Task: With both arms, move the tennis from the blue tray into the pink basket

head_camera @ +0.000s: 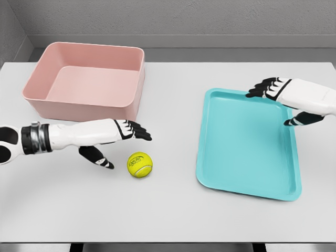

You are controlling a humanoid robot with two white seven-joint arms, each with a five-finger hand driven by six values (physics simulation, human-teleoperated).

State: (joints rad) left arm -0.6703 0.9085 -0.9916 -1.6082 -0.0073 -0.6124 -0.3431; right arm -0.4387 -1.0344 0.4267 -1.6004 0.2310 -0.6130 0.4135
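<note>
A small yellow-green felt tennis ball is seen resting on the pale grey table top, outside both containers; it serves here as the landmark. The flat turquoise plastic tray, rectangular with a raised rim, is placed to the right of the ball, apart from it, and nothing is carried in it. The pink rectangular plastic basket, deep-walled and open-topped, is set beyond the ball and slightly to its left, with nothing visible inside. The left hand, white with black fingers, is held just to the left of the ball, its fingers extended and slightly parted, the thumb pointed down toward the ball; no contact with the ball can be made out, and nothing is grasped. The right hand is found well to the right of the ball, over the far right corner of the tray, its fingers loosely spread and nothing held.
</note>
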